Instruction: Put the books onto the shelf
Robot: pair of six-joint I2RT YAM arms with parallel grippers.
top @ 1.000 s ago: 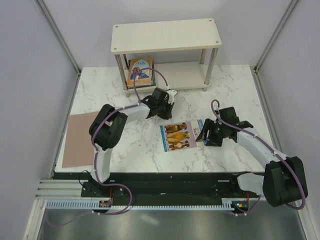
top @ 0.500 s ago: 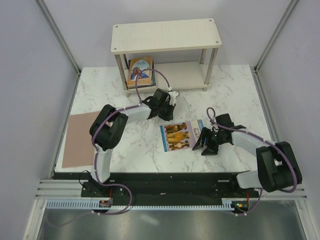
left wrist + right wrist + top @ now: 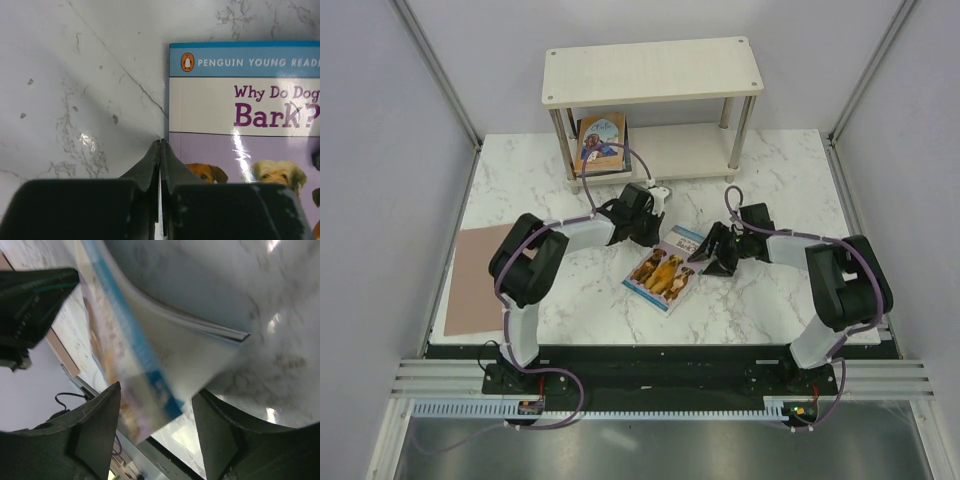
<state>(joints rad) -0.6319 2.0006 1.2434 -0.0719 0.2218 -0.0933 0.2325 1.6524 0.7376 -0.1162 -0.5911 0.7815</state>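
Note:
The pale blue dog book [image 3: 665,272] lies askew on the marble table, its title end towards the shelf [image 3: 650,70]. My left gripper [image 3: 653,237] is shut, its tips [image 3: 160,144] resting at the left edge of the dog book [image 3: 240,100]. My right gripper [image 3: 708,255] stands open around the book's far right corner. In the right wrist view that blurred book corner [image 3: 130,350] sits raised off the table between the spread fingers [image 3: 100,430], touching neither. A tan book with a portrait [image 3: 600,143] leans on the shelf's lower board. Another book shows behind it.
A flat pinkish-brown sheet [image 3: 480,280] lies at the table's left edge. The shelf's silver posts [image 3: 560,135] stand just behind the arms. Grey walls close in the table on the left, right and back.
The dog book has slid left and turned counterclockwise, now lying diagonal. My right gripper swung left and away from the base along with it. The left gripper stayed shut and shifted slightly.

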